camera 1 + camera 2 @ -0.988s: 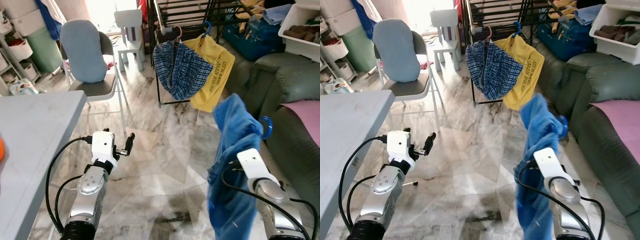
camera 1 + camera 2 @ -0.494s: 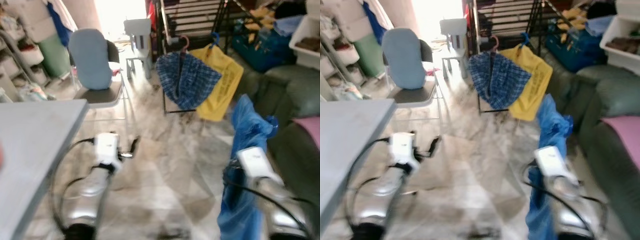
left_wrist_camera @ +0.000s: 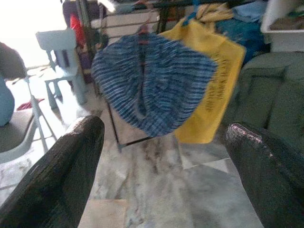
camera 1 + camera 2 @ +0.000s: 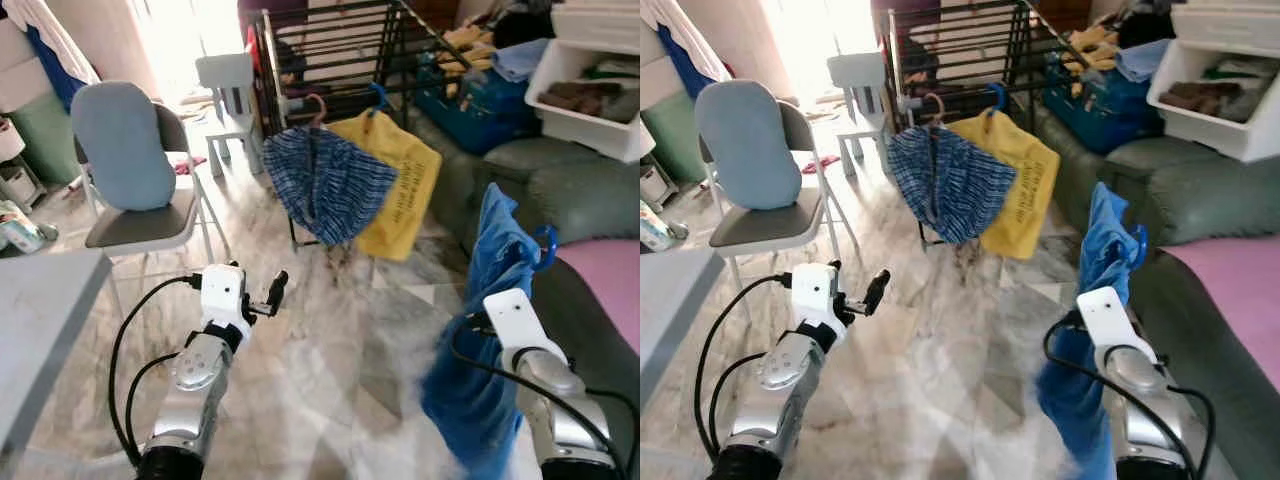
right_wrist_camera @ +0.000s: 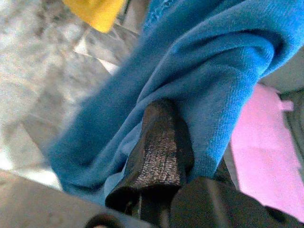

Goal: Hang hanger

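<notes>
A blue garment (image 4: 480, 350) hangs on a blue hanger whose hook (image 4: 545, 245) pokes out at its top. My right gripper (image 5: 161, 137) is shut on that hanger, its fingers on the cloth; in the right wrist view one black finger (image 5: 159, 156) lies on top of the blue folds. Ahead stands a black drying rack (image 4: 330, 40). On its rail hang a blue plaid garment (image 4: 325, 180) on a pink hanger and a yellow garment (image 4: 400, 190) on a blue hanger. My left gripper (image 4: 275, 293) is open and holds nothing, pointing toward the rack.
A folding chair with a blue cushion (image 4: 125, 150) and a small white chair (image 4: 225, 80) stand left of the rack. A grey table corner (image 4: 40, 310) is at my left. A green sofa (image 4: 580, 190) with a pink cushion (image 4: 610, 270) and a white bin (image 4: 590, 80) line the right.
The whole picture has shifted and blurred in between, so the camera moved; rack and hung clothes now sit nearer and more central. Both arms keep the same pose, the right still holding the blue garment.
</notes>
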Robot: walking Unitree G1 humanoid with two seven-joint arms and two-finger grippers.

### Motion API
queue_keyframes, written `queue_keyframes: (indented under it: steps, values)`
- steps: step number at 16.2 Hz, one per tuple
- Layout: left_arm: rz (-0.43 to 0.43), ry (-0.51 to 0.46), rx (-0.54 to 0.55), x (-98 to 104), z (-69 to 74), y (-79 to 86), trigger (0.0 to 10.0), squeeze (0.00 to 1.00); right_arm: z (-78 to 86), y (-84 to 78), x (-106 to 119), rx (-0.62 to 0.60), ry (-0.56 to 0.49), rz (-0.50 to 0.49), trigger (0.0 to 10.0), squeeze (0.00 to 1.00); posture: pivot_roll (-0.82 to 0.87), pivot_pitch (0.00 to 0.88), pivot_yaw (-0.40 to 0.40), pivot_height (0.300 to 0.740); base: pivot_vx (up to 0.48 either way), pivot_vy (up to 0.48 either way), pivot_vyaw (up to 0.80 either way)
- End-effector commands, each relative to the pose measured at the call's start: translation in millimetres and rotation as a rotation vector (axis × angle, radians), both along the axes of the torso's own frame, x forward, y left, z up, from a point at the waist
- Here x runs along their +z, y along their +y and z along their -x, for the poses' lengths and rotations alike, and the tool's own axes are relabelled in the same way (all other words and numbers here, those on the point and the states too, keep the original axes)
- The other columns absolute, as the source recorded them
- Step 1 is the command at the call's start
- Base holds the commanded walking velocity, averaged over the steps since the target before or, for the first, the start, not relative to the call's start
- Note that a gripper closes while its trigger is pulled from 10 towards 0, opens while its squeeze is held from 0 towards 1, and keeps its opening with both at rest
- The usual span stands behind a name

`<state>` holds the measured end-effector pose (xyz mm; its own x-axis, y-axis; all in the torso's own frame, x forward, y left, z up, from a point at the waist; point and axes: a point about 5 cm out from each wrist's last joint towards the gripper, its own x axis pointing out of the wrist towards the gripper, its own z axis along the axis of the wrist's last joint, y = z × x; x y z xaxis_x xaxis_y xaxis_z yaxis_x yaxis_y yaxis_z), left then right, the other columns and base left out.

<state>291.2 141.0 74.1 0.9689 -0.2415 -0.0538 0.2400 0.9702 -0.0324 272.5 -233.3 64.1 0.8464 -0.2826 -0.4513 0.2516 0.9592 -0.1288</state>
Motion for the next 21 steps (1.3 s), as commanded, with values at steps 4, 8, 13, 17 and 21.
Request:
queue_keyframes:
  steps: [4,8,13,17,21]
  values:
    - [0.002,-0.007,0.043,4.9,0.4,3.3,10.0,0.00,-7.8,5.5,7.8,0.037,-0.034,0.002,10.0,0.00,-0.16,0.000,0.048,0.740,0.435,0.000,0.00]
    - [-0.051,0.005,0.206,2.3,8.4,22.2,10.0,0.00,-16.3,7.2,-1.5,0.057,0.041,0.069,10.0,0.00,-0.09,0.000,-0.028,0.740,0.172,0.000,0.00]
    - [-0.056,-0.012,0.344,5.3,23.7,37.9,10.0,0.00,-31.5,19.0,-4.7,0.110,0.064,0.098,10.0,0.00,-0.01,0.000,-0.110,0.740,0.000,0.000,0.00]
    - [-0.076,-0.010,0.348,8.7,22.8,44.5,10.0,0.00,-37.4,23.3,-4.2,0.086,0.042,0.108,10.0,0.00,-0.01,0.000,-0.091,0.740,0.000,0.000,0.00]
    - [-0.094,-0.012,0.299,12.5,14.4,39.8,10.0,0.00,-28.4,14.3,-6.9,0.016,0.013,0.088,10.0,0.00,-0.05,0.000,-0.030,0.740,0.000,0.000,0.00]
